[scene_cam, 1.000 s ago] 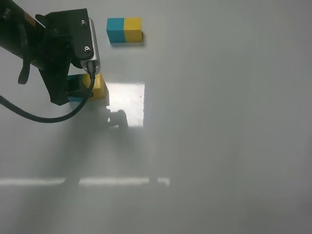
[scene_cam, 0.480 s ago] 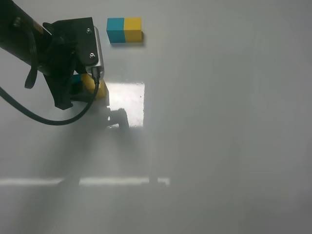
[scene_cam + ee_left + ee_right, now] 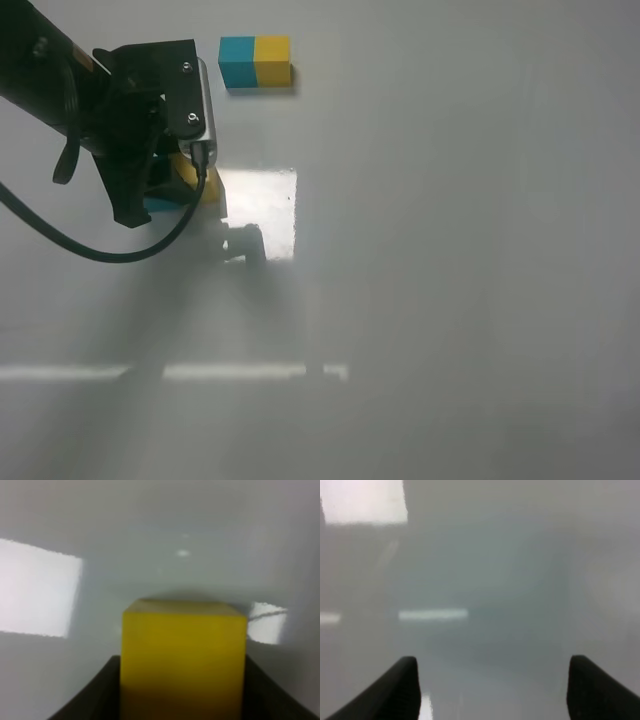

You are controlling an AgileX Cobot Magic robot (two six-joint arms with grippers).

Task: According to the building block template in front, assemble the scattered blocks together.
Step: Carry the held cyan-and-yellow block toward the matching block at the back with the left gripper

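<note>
The building block template [image 3: 255, 61], a teal and yellow bar, lies at the back of the white table. My left gripper [image 3: 184, 700] is shut on the yellow block [image 3: 184, 660], whose sides sit against the dark fingers [image 3: 100, 695]. From the high view my left arm's wrist [image 3: 150, 110] covers most of the scattered blocks. Only an edge of the yellow block [image 3: 208, 188] and a sliver of the teal block [image 3: 162, 205] beside it show. I cannot tell whether they touch. My right gripper [image 3: 492, 690] is open over bare table, holding nothing.
A bright patch of reflected light [image 3: 258, 212] lies on the table [image 3: 450, 250] just right of the blocks. A black cable [image 3: 90, 245] loops from the left arm over the table's left side.
My left gripper has closed on the yellow block. The wrist has shifted slightly towards the front and right, and it now hides more of both blocks.
</note>
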